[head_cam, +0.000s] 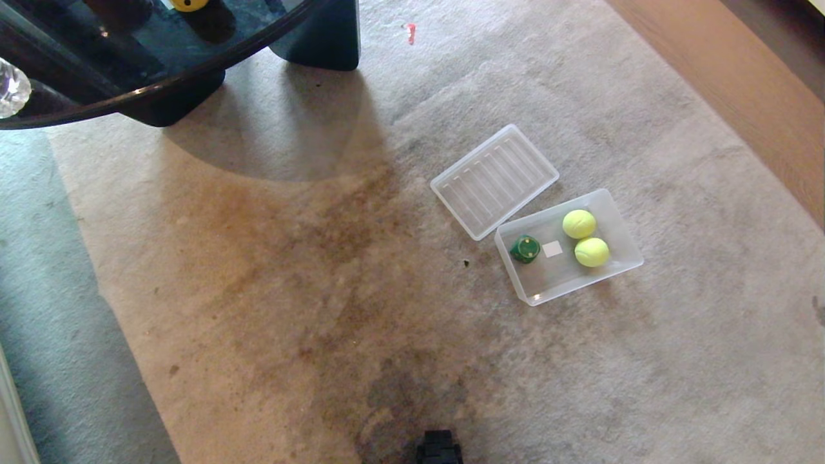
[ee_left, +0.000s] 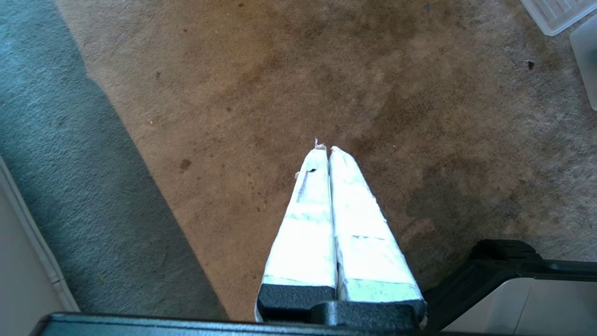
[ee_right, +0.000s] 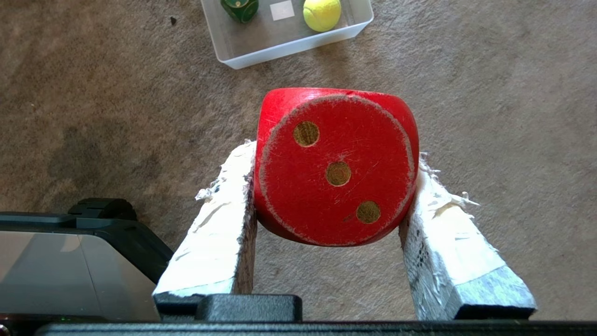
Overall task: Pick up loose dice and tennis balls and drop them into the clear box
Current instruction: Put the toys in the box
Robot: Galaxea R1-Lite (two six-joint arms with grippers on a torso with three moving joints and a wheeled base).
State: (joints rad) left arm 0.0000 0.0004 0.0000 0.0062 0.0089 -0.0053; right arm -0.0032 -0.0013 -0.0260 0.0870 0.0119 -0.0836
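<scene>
Right gripper [ee_right: 333, 186] jaws clamped the red die [ee_right: 335, 165], clear box [ee_right: 298, 46] ahead holding green die [ee_right: 239, 8], two tennis balls [head_cam: 579, 223]. Left gripper [ee_left: 326, 149] jaws closed, empty.

Head view, top edge: a yellow object [head_cam: 190, 4] on the dark glass table [head_cam: 129, 96] is cut off, its identity undeterminable. The table itself runs out of frame at upper left, as does a pale faceted item [head_cam: 11, 87] at the left edge. Neither arm appears in this view. Right wrist view, top edge: the clear box [ee_right: 289, 49] is cropped, so only part of the green die [ee_right: 239, 8] and one tennis ball [ee_right: 322, 13] show. Left wrist view, upper right corner: the ribbed lid [ee_left: 557, 14] is cropped.
</scene>
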